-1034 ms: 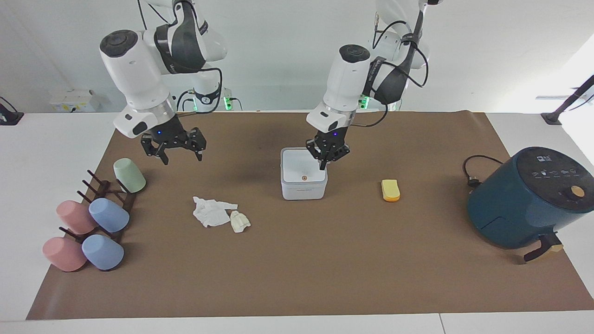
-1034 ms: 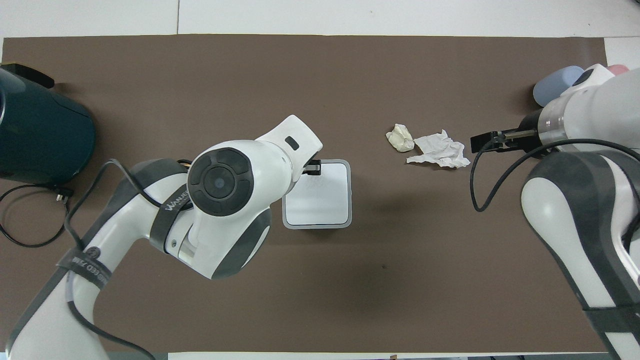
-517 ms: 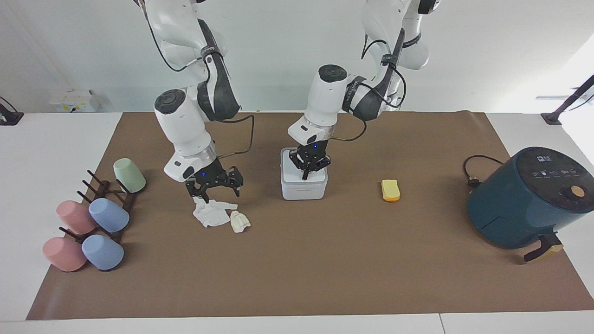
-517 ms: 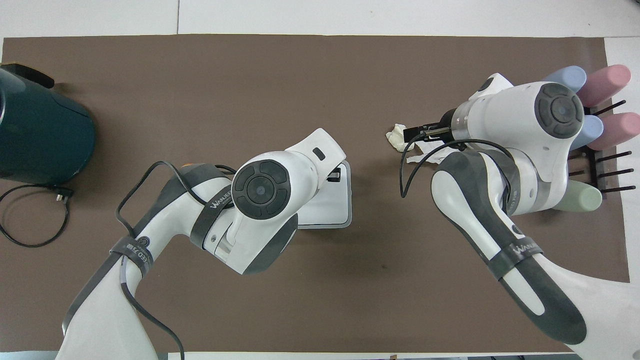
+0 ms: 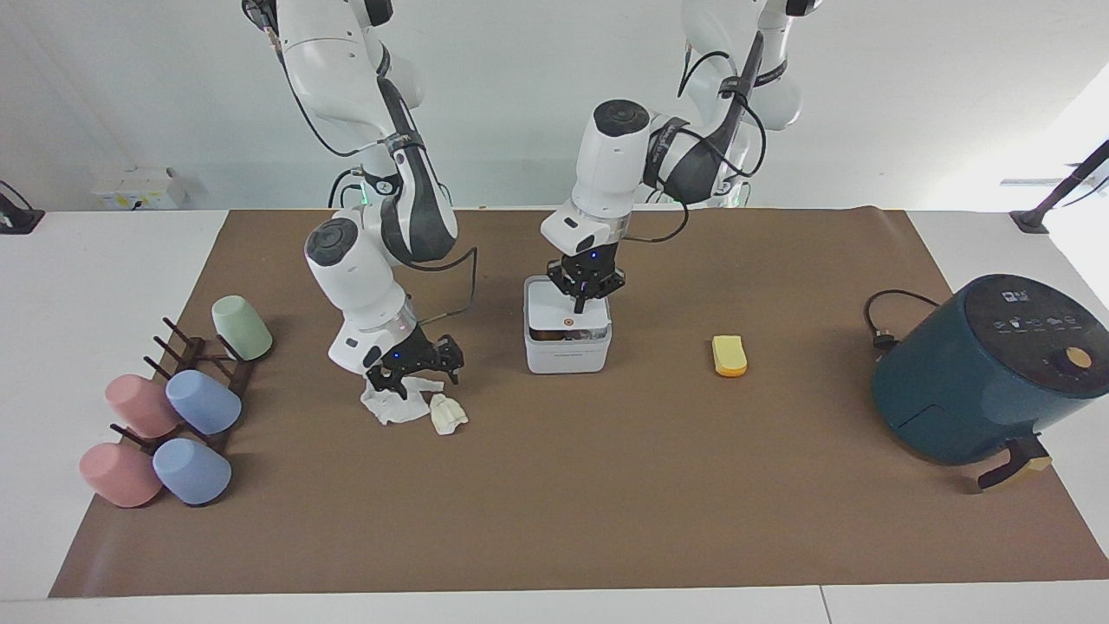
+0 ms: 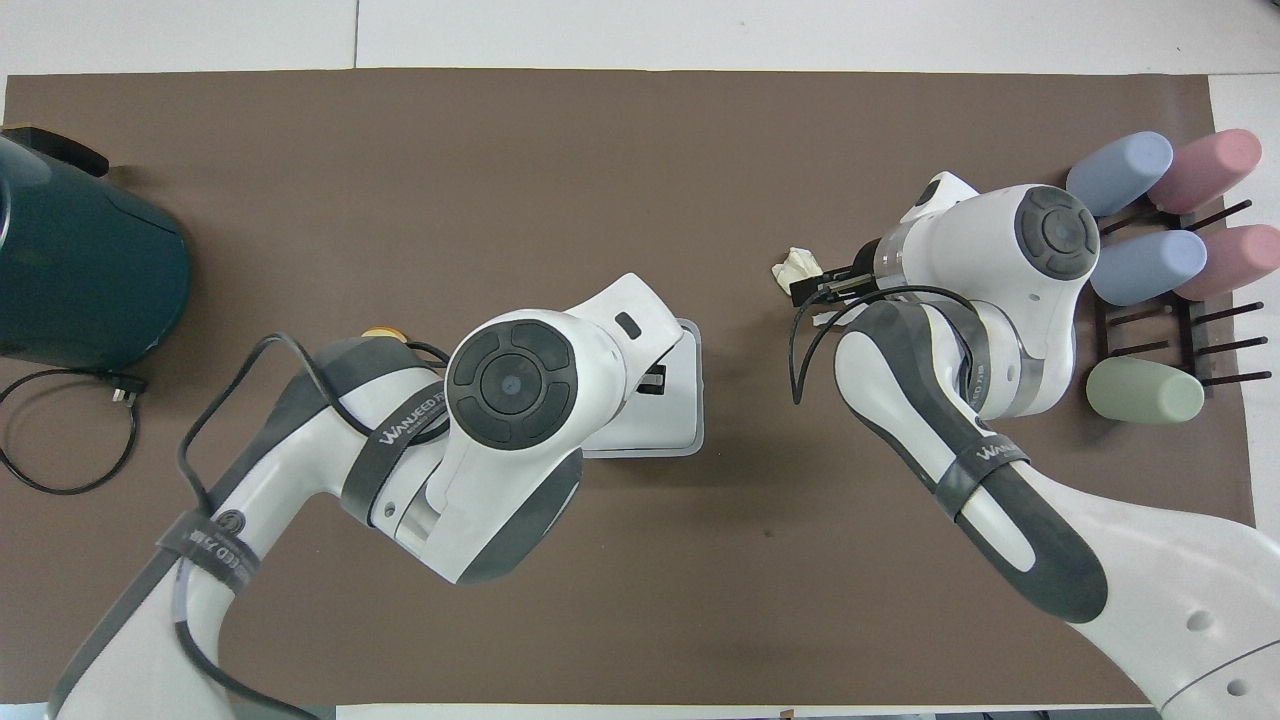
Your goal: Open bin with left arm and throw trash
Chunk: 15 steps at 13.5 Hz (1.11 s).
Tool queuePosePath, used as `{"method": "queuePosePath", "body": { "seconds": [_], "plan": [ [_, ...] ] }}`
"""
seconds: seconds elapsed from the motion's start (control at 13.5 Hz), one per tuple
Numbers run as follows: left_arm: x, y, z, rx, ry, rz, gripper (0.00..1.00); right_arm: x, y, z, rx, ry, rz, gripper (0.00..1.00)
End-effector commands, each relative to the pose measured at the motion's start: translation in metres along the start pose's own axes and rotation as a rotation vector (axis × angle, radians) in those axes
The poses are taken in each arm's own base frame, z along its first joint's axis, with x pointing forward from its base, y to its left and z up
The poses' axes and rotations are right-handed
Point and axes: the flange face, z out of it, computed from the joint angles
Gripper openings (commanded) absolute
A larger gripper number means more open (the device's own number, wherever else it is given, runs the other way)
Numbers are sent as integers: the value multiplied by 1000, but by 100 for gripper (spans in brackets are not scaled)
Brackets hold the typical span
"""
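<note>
Left gripper (image 5: 579, 305), fingertips pressed together, points down onto the white lid of the bin (image 5: 567, 348), just above the small orange button (image 5: 568, 322) on the lid's front edge; the lid stands slightly raised, a dark gap showing under it. Only the facing view shows this contact: from overhead the left arm's wrist covers the gripper and most of the bin (image 6: 680, 400), leaving the lid's right side in sight. Right gripper (image 5: 414, 374) is a little above the white tissue (image 5: 392, 406), jaws spread wide over the paper, with no grip that can be confirmed; the cream paper wad (image 5: 448, 414) lies just beside its fingertips. Overhead, the tissue is almost wholly hidden under the right wrist, while the wad (image 6: 796, 270) peeks out beside the black fingers. At the left gripper's outer side, toward the left arm's end of the table, the yellow-orange block (image 5: 729, 355) lies well apart from the bin; overhead only a sliver of it (image 6: 381, 333) shows past the left arm. Farther that way stands the dark teal air fryer (image 5: 988, 368), its white panel icons too small to read, its black cord (image 6: 60, 430) coiled on the brown mat (image 5: 554, 520). Past the right gripper, pastel cups (image 5: 204, 401) rest on a dark peg rack (image 6: 1175, 325). The overhead view alone shows lettering on both arms' grey bands, partly legible as "WANJEED"; faint print on the bin's front cannot be read.
</note>
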Motion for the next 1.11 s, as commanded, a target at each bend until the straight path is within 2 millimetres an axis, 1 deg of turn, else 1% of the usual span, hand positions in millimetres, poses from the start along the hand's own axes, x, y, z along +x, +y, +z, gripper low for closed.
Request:
{"method": "queuePosePath", "body": {
  "seconds": [0.0,0.07,0.15,0.22,0.3,0.37,0.44,0.52,0.59,0.66,0.74,0.89,0.96,1.03],
  "plan": [
    [-18,-35,-41,41,-60,1,0,1,1,9,14,28,-53,60],
    [-20,-51,-57,48,-72,17,0,3,-8,16,11,49,-79,58],
    [-21,-71,-69,64,-101,6,0,4,-13,21,7,66,-87,58],
    [-22,-87,-78,76,-123,-10,0,6,-15,28,1,90,-91,58],
    [-18,-110,-86,86,-142,-39,0,8,-27,29,2,109,-106,58],
    [-14,-130,-89,90,-153,-47,45,8,-28,29,2,110,-111,58],
    [-9,-147,-93,86,-151,-28,92,7,-25,34,0,106,-112,57],
    [-1,-168,-99,79,-137,-3,100,8,-24,36,-2,110,-122,46],
    [8,-190,-106,75,-120,-7,100,9,-24,35,-3,115,-123,25],
    [14,-210,-111,75,-112,-15,100,11,-23,34,-2,118,-123,0],
    [19,-229,-117,75,-102,-21,100,11,-23,32,0,114,-121,0],
    [29,-274,-135,74,-80,-6,100,14,-27,29,11,93,-116,0],
    [31,-293,-141,76,-79,-3,100,22,-33,19,35,72,-93,0],
    [33,-310,-151,78,-71,-11,100,32,-44,4,81,58,-27,0]
  ]
}}
